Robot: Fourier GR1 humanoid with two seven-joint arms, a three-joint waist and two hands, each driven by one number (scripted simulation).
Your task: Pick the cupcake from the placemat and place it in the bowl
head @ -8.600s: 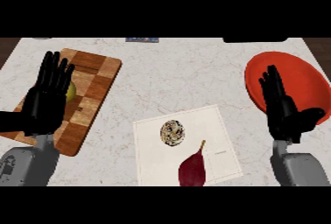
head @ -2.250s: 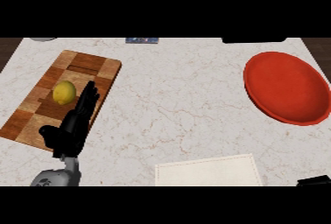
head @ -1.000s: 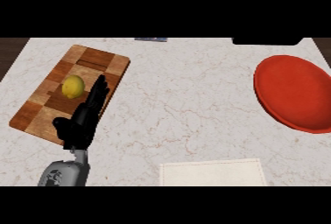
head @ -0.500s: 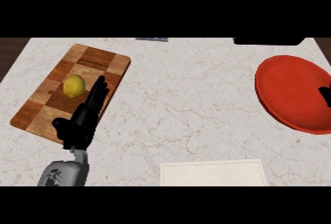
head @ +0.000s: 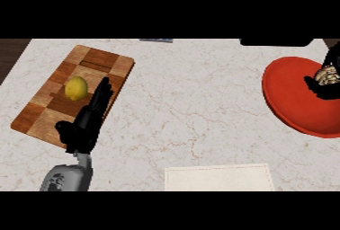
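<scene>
The right hand [head: 323,84] hung over the red bowl [head: 292,105] at the view's right edge, fingers curled round the cupcake [head: 327,75]. The left hand [head: 87,122] rested open, fingers straight, over the wooden board's [head: 46,117] right edge, beside a lemon [head: 76,88]. The placemat [head: 219,178] lay at the lower edge. A wide stretch of marble counter [head: 192,99] lay between board and bowl.

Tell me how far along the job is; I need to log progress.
Pickup looks done: the cupcake is off the placemat. In hand: the right hand curls round the cupcake over the red bowl. Left: letting it go. The left hand rests open.
</scene>
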